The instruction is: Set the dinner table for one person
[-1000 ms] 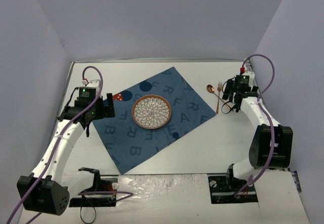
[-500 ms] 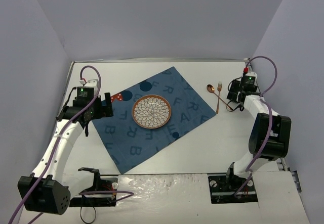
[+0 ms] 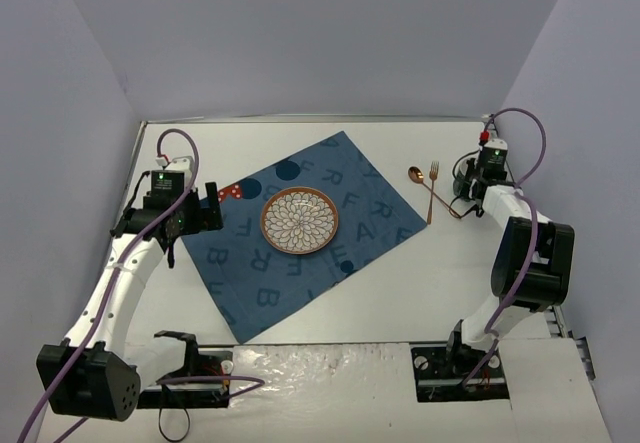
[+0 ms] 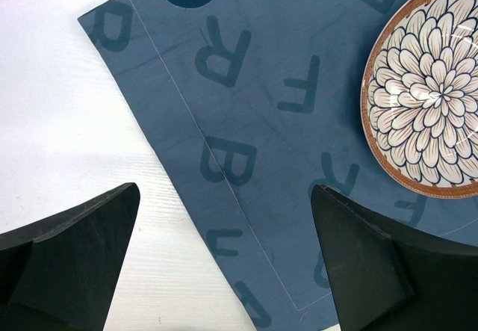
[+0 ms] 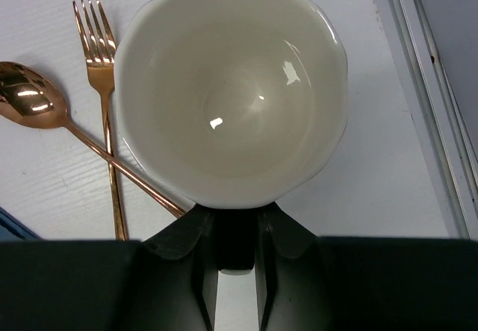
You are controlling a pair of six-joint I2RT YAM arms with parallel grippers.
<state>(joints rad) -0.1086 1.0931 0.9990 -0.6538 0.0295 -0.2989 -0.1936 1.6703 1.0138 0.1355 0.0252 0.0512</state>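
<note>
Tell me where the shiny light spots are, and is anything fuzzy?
Right wrist view: small white glints inside the white bowl and a bright gleam on the copper spoon. Left wrist view: the plate looks sharp with small glints. Top view: even light, only faint shadows.

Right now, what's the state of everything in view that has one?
left gripper, open, empty, above the placemat edge
right gripper, closed narrow at the white cup near side, apparently gripping it
white cup, upright, empty
plate, upright, empty, on the placemat
placemat, spread flat, diagonal on the dinner table
spoon, lying flat, handle crossing the fork
fork, lying flat beside the white cup
</note>
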